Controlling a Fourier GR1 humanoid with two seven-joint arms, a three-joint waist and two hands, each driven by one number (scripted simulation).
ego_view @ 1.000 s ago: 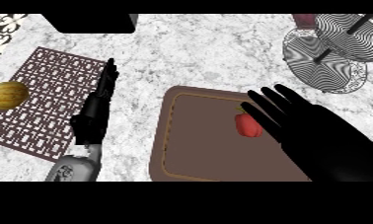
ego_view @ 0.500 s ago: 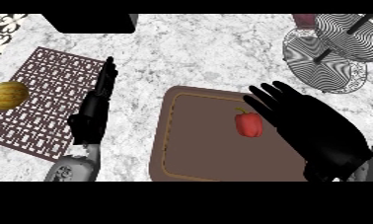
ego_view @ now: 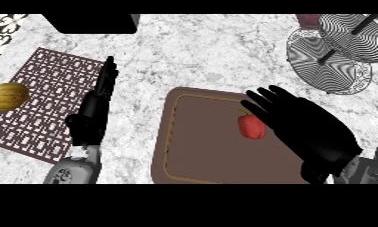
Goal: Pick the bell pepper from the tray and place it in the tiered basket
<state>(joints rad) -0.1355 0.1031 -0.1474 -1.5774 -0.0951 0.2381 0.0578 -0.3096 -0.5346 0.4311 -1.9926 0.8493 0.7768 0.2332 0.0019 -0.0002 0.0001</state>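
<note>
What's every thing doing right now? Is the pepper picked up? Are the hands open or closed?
bell pepper: lying on the tray, not picked up.
tray: flat on the counter, pepper on it.
right hand: open, beside the pepper, holding nothing.
left hand: open, fingers straight, resting by the mat.
tiered basket: standing far right, no pepper inside.
yellow fruit: lying on the mat.

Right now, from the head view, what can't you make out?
Whether the right hand touches the bell pepper: the hand overlaps the pepper's right side.
The tray: its right edge is hidden under that hand.
The tiered basket: cut off at the top and right edges, and its tiers are hard to separate.
The yellow round thing: cut by the left edge, so it can't be identified.
</note>
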